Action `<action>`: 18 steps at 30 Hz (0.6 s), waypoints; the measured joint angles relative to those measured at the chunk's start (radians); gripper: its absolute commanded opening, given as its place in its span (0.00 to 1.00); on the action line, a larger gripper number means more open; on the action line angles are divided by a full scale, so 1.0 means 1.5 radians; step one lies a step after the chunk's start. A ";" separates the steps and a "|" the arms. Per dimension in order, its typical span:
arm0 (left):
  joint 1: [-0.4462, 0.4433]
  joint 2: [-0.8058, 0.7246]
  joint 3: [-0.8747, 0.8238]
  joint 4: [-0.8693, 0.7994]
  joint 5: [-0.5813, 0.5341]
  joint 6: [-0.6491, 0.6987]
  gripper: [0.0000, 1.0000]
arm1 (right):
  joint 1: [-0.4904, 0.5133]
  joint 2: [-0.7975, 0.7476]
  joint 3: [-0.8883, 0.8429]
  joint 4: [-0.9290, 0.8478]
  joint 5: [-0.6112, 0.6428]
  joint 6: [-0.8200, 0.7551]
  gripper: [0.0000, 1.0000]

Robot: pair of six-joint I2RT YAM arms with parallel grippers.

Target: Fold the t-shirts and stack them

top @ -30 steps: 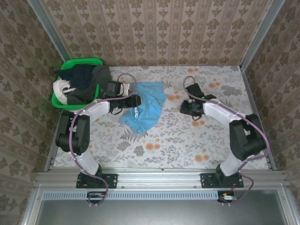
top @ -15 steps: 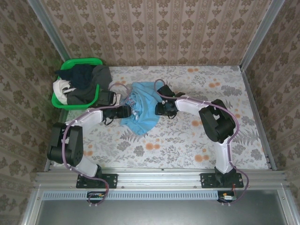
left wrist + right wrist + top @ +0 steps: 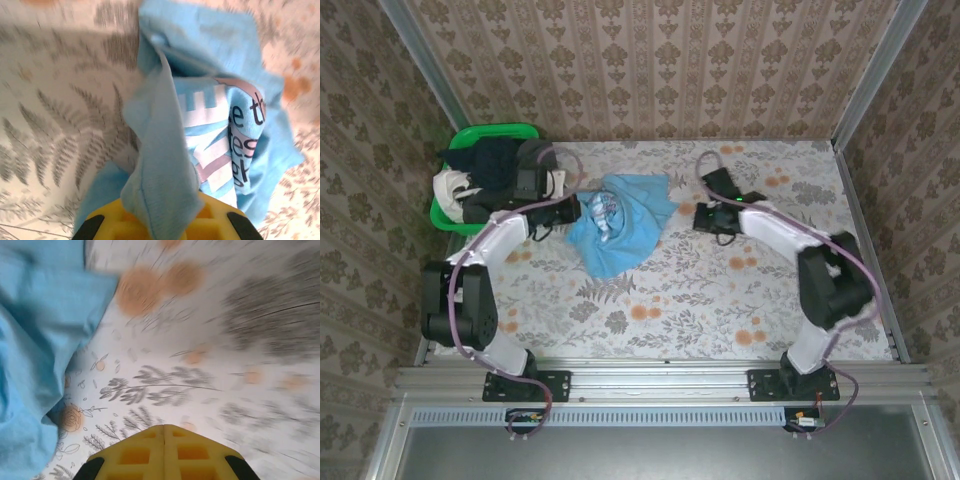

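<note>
The left pincer (image 3: 160, 220) pinches a crumpled light blue t-shirt (image 3: 618, 222) with white lettering; right pincer (image 3: 164, 450) pressed together.

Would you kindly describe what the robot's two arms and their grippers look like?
The left arm and right arm both have glossy white links joined by bulky black joints. A mauve cable loops along each. The left gripper and right gripper have black bodies and yellow moulded fingers with square recesses.
</note>
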 measured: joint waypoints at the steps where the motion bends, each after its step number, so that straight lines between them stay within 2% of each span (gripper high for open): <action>1: 0.003 -0.004 0.021 -0.005 -0.004 0.000 0.04 | -0.014 -0.048 -0.014 -0.001 0.004 0.000 0.04; 4: 0.008 0.013 0.082 -0.021 -0.023 0.002 0.19 | -0.016 -0.101 -0.020 0.013 -0.001 -0.006 0.30; 5: 0.010 0.029 0.106 -0.029 -0.030 0.002 0.19 | -0.010 -0.100 -0.020 0.022 -0.006 -0.008 0.35; 7: 0.015 0.068 0.145 -0.041 -0.037 0.004 0.25 | -0.001 -0.072 -0.019 0.032 -0.012 -0.011 0.41; 9: 0.018 0.088 0.140 -0.040 -0.046 0.002 0.24 | 0.005 -0.023 -0.011 0.036 -0.023 -0.012 0.48; 10: 0.020 0.090 0.122 -0.043 -0.050 0.000 0.27 | 0.008 0.014 -0.001 0.034 -0.031 -0.013 0.50; 12: 0.022 0.087 0.080 -0.054 -0.061 -0.005 0.42 | 0.016 0.082 0.031 0.028 -0.044 -0.010 0.52; 15: 0.022 0.083 0.049 -0.080 -0.077 -0.005 0.46 | 0.044 0.163 0.090 0.028 -0.050 -0.004 0.55; 18: 0.027 0.061 0.032 -0.087 -0.087 -0.004 0.54 | 0.109 0.196 0.125 0.053 -0.062 0.014 0.62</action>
